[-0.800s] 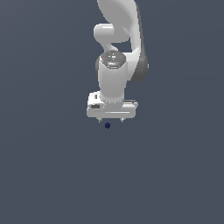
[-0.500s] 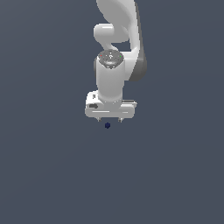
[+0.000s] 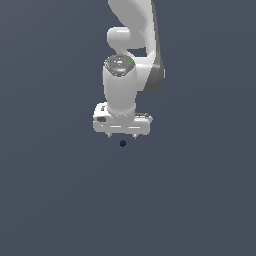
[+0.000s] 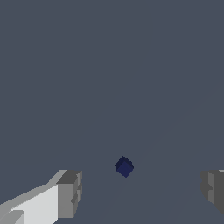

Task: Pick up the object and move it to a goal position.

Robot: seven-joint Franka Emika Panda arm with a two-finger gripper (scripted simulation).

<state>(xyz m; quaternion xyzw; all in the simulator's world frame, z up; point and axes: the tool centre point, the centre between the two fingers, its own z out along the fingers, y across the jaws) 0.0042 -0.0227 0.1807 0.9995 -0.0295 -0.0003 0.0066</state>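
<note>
The counter [image 3: 55, 200] is a plain grey surface. Above it hangs the white hand [image 3: 122, 136], its fingers spread wide and holding nothing. The cube [image 3: 123, 143] lies on the counter just below the hand, between the fingertips [image 4: 70, 192] but, as far as the wrist view shows, nearer one. It looks light, rigid and smooth-faced; two opposite flat sides are the place to pinch.

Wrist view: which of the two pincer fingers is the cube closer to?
The white-cased finger; the cube lies nearer it than the edge-cropped finger.
</note>
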